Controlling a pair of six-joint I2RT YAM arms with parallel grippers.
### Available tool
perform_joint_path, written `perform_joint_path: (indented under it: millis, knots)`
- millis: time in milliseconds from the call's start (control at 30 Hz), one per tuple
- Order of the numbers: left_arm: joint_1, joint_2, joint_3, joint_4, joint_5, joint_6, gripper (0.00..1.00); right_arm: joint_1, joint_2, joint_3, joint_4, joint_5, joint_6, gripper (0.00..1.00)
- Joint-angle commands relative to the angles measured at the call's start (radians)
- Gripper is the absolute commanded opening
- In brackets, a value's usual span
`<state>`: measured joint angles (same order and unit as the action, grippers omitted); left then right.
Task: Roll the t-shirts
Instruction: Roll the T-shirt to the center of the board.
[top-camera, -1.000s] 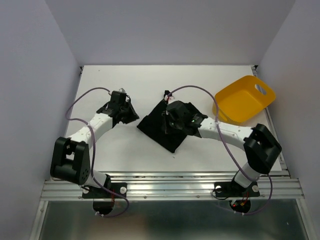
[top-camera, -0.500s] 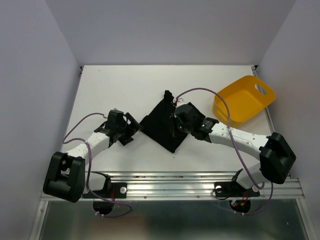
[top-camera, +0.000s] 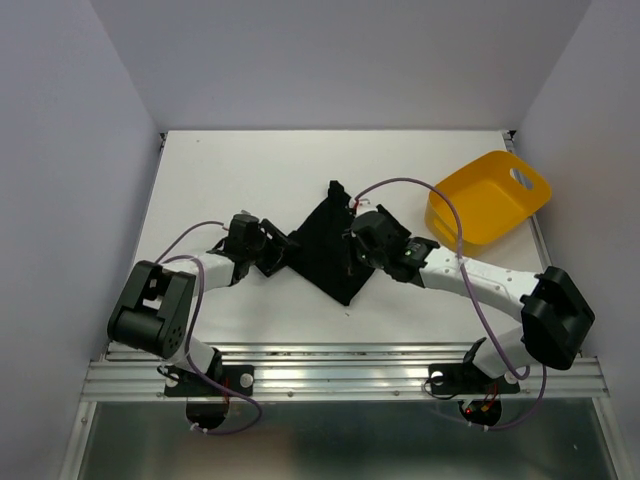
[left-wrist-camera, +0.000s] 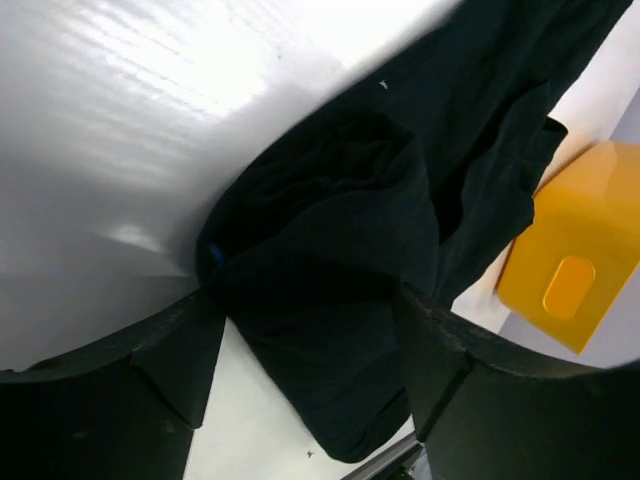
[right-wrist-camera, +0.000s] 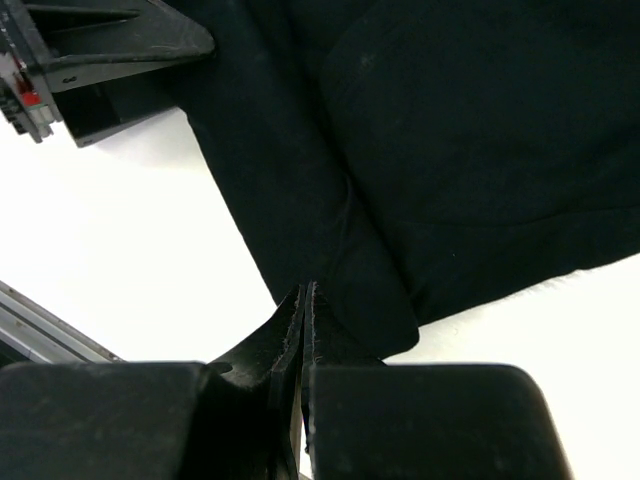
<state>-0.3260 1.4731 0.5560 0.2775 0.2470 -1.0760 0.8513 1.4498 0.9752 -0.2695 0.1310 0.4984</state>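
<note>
Here, a black t-shirt (top-camera: 322, 252) lies bunched at the middle of the white table (top-camera: 250, 170), closer to the near edge than the far one, one corner pointing toward the far edge and another toward the near edge. The left arm reaches in low from the near left corner, elbow folded close to its base, forearm running flat along the table toward the shirt's left side. The left gripper (top-camera: 278, 252) stands with its fingers spread wide, and the wrist view shows a thick rolled fold of the shirt sitting between them. The right arm stretches in from the near right corner in one long line, its wrist over the shirt's right side. The right gripper (top-camera: 352, 260) has its fingers pressed tightly together, tips held above the middle of the shirt; whether any fabric is caught between them is hard to tell from the wrist view. A yellow tub (top-camera: 485, 200) sits tilted near the table's right edge, toward the far right corner, well apart from the shirt.
</note>
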Motion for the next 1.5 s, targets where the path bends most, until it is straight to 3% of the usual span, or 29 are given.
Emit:
perform_joint_path:
  millis: [0, 33, 100, 133, 167, 367, 433, 500, 533, 733, 1200, 1467]
  knots:
    - [-0.019, 0.076, 0.031, 0.034, 0.012, 0.025, 0.7, 0.003, -0.04, -0.015, -0.004, 0.035, 0.017, 0.01]
    - [-0.022, 0.079, 0.032, 0.035, 0.009, 0.025, 0.63, 0.003, -0.042, -0.018, -0.004, 0.035, 0.019, 0.01]
    - [-0.022, 0.069, 0.025, 0.038, 0.005, 0.022, 0.32, 0.003, -0.045, -0.024, -0.022, 0.047, 0.012, 0.01]
    - [-0.022, 0.063, 0.024, 0.038, 0.009, 0.025, 0.09, 0.003, -0.045, -0.026, -0.026, 0.054, -0.001, 0.01]
    - [-0.024, 0.049, 0.022, 0.035, 0.009, 0.03, 0.0, 0.003, -0.048, -0.027, -0.033, 0.067, -0.009, 0.01]
    - [-0.022, 0.01, 0.079, -0.128, 0.002, 0.09, 0.0, 0.106, -0.049, 0.005, -0.069, 0.185, -0.106, 0.12]
    - [-0.022, 0.0, 0.108, -0.211, -0.008, 0.106, 0.0, 0.19, -0.017, 0.029, -0.1, 0.294, -0.141, 0.27]
    - [-0.022, -0.017, 0.122, -0.247, -0.005, 0.122, 0.0, 0.248, 0.013, 0.065, -0.122, 0.404, -0.19, 0.36]
    - [-0.022, -0.023, 0.134, -0.271, 0.0, 0.126, 0.0, 0.277, 0.029, 0.072, -0.129, 0.441, -0.204, 0.46]
    - [-0.019, -0.092, 0.165, -0.345, 0.0, 0.149, 0.0, 0.431, 0.141, 0.091, -0.12, 0.593, -0.28, 0.74]
    - [0.008, -0.12, 0.182, -0.382, 0.041, 0.163, 0.0, 0.516, 0.299, 0.085, 0.045, 0.637, -0.365, 0.78]
    - [0.024, -0.132, 0.18, -0.393, 0.052, 0.165, 0.0, 0.546, 0.46, 0.056, 0.118, 0.84, -0.324, 0.78]
